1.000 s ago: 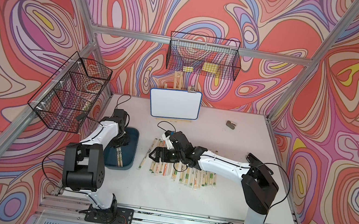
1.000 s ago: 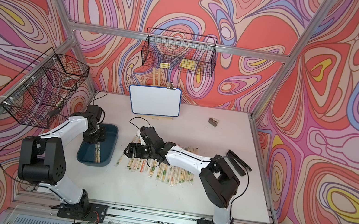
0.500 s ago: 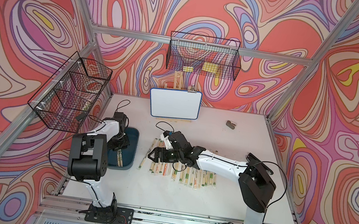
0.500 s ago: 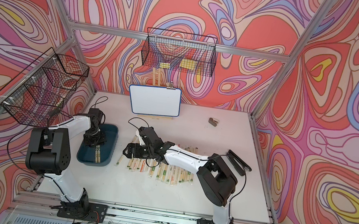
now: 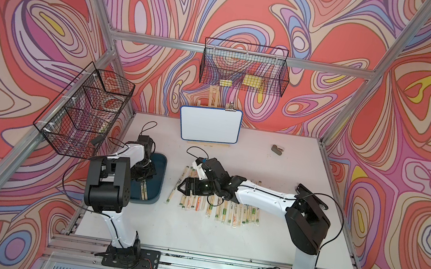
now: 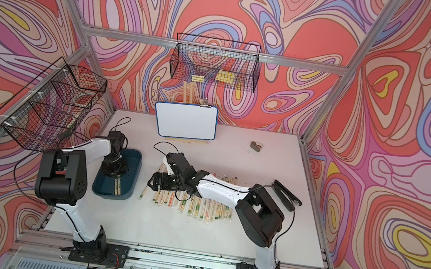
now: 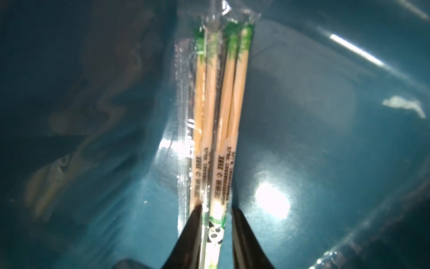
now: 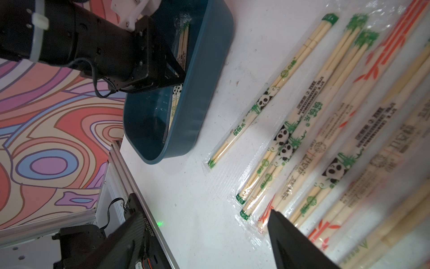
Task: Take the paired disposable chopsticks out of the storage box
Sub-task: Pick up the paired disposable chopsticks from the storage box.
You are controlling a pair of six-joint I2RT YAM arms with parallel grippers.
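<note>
Two pairs (image 7: 210, 111) lie in the box (image 5: 163, 173), at the table's 9 o'clock. The left gripper (image 7: 215, 212) reaches in, its jaws narrowed astride one pair; whether they pinch it cannot be told. At the box's 3 o'clock, a row (image 5: 222, 212) of pairs is already out. The right gripper (image 5: 183, 187) hangs over it, spread wide, with nothing seen in it. The task looks nearly done.

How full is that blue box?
Nearly empty. The blue box holds only two sleeved chopstick pairs, lying side by side on its otherwise bare floor.
</note>
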